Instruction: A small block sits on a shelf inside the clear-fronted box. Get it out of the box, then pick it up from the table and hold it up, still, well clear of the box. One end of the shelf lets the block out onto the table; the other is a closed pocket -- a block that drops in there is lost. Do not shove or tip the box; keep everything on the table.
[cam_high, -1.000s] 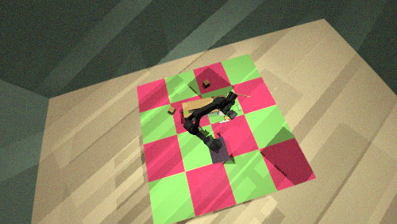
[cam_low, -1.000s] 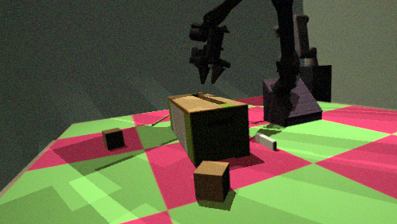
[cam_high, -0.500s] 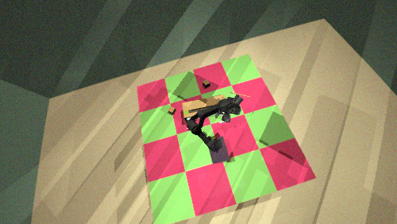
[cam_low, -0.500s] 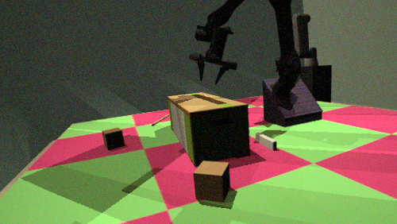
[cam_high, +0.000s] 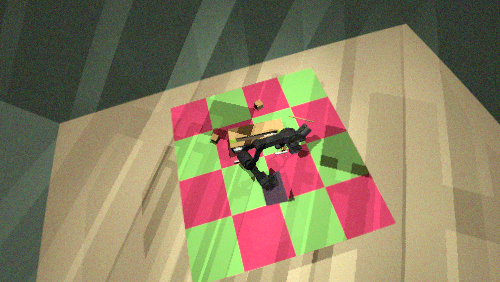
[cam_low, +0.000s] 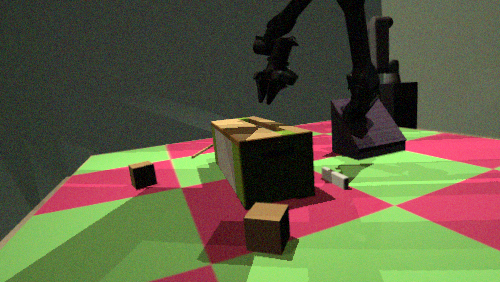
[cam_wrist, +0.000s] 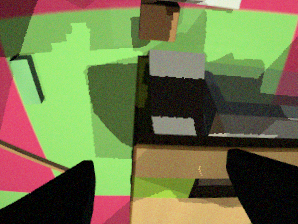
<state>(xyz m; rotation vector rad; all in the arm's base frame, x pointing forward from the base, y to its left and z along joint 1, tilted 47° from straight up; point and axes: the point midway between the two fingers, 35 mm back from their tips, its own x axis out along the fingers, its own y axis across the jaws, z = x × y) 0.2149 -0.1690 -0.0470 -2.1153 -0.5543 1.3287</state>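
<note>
The box (cam_high: 250, 131) (cam_low: 275, 165) (cam_wrist: 166, 219) has a tan top and stands on the checked mat. In the wrist view its clear front shows grey pieces (cam_wrist: 176, 64) inside; I cannot tell which is the shelf. A small brown block (cam_wrist: 158, 22) lies on the mat just past the box, touching a white bar (cam_low: 336, 178). My gripper (cam_high: 304, 131) (cam_low: 270, 95) (cam_wrist: 162, 165) is open and empty. It hangs well above the far end of the box, fingers pointing down.
A brown cube (cam_high: 215, 136) (cam_low: 266, 227) sits at the box's near end. A darker cube (cam_high: 259, 105) (cam_low: 142, 174) sits apart on a red square. A thin stick (cam_high: 301, 118) (cam_low: 202, 150) (cam_wrist: 33, 156) lies behind the box. The arm's base (cam_low: 367, 130) stands beyond.
</note>
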